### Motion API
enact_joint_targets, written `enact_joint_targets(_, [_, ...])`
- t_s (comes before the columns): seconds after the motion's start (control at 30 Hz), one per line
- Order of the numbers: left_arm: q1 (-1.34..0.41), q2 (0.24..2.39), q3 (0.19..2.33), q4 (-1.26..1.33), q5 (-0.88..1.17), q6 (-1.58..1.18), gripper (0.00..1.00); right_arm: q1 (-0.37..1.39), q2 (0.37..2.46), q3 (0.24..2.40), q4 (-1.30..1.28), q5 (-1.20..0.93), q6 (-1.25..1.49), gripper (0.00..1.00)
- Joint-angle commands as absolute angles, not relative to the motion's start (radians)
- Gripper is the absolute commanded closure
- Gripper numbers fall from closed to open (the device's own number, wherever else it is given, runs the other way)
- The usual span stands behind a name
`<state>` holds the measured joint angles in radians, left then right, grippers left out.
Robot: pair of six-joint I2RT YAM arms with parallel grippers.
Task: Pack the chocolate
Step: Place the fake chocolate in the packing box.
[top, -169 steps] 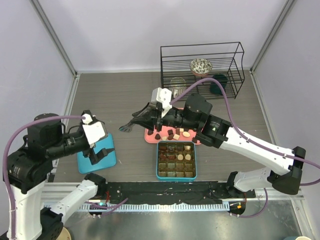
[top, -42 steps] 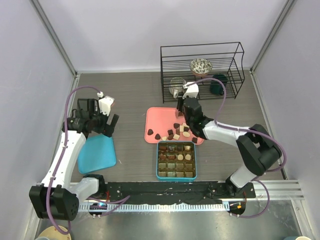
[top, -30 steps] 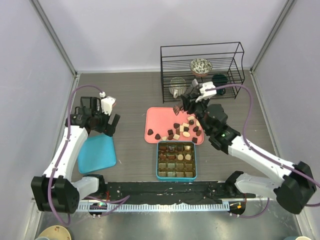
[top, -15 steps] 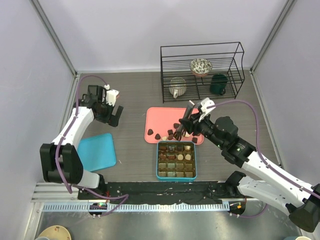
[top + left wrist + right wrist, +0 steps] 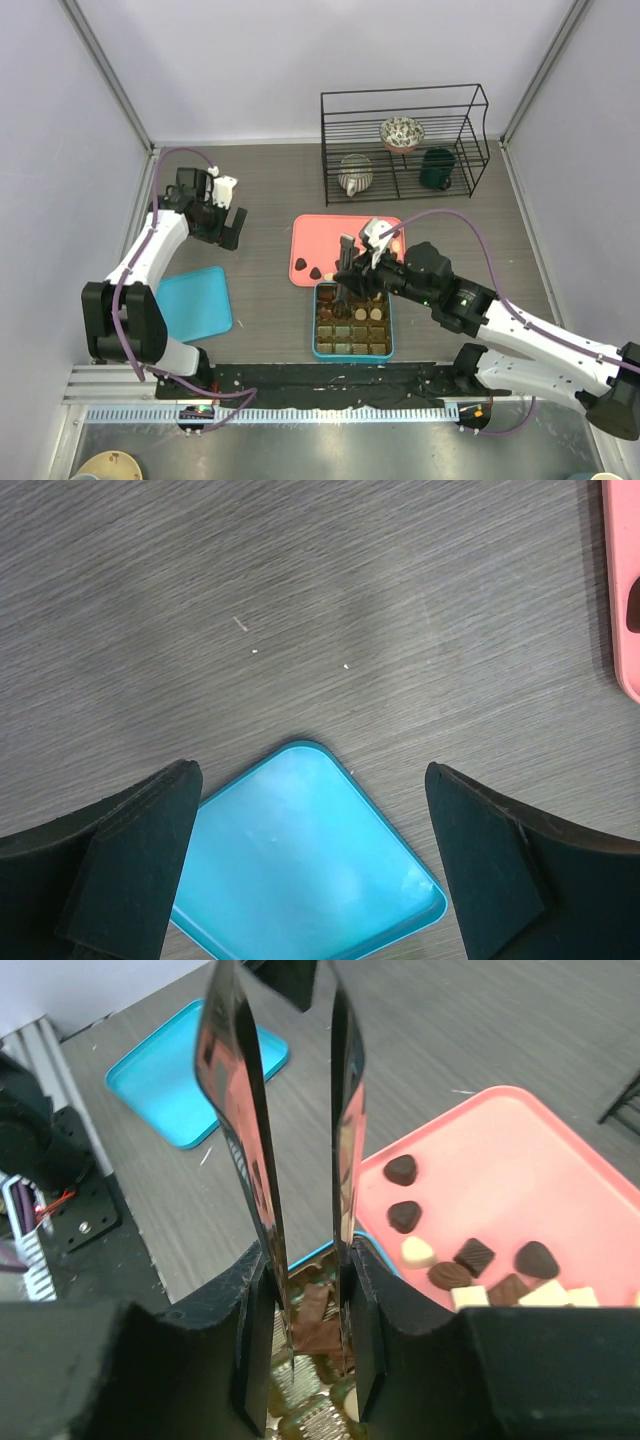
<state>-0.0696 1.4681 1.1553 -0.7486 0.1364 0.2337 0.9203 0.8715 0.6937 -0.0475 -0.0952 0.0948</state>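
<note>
Grey wood-grain table [image 5: 260, 190]. We see right gripper [image 5: 345, 285] pinching brown chocolate piece [image 5: 314, 1315] over teal box [image 5: 353, 354]; other chocolates [image 5: 476, 1257] on pink tray [image 5: 320, 235] just behind box. Left gripper [image 5: 310, 770] wide open, apart from teal lid [image 5: 300, 860].

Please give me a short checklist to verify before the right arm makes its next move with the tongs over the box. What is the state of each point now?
1. Grip: the right gripper is closed on the tongs: ok.
2. Load: a brown chocolate piece sits between the tong tips, as the right wrist view shows: ok.
3. Position: the tong tips are over the teal box: ok.
4. Compartment under the piece is free: cannot tell, because the tongs and gripper hide it.
5. Other arm: the left gripper is open, far from the box, above the corner of the blue lid: ok.
</note>
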Motion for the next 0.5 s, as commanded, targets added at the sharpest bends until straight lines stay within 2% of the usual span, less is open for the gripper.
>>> enact_joint_targets(0.0, [-0.067, 1.427, 1.144, -0.716, 0.152, 0.216, 0.00, 1.003, 0.893, 0.750, -0.006, -0.048, 0.103, 0.73])
enact_joint_targets(0.13, [-0.066, 1.419, 1.126, -0.715, 0.155, 0.215, 0.00, 1.090, 0.926, 0.755, 0.031, -0.005, 0.110, 0.73])
enact_joint_targets(0.47, [-0.067, 1.356, 1.108, -0.730, 0.163, 0.224, 0.00, 1.173, 0.979, 0.721, 0.138, 0.120, 0.121, 0.73])
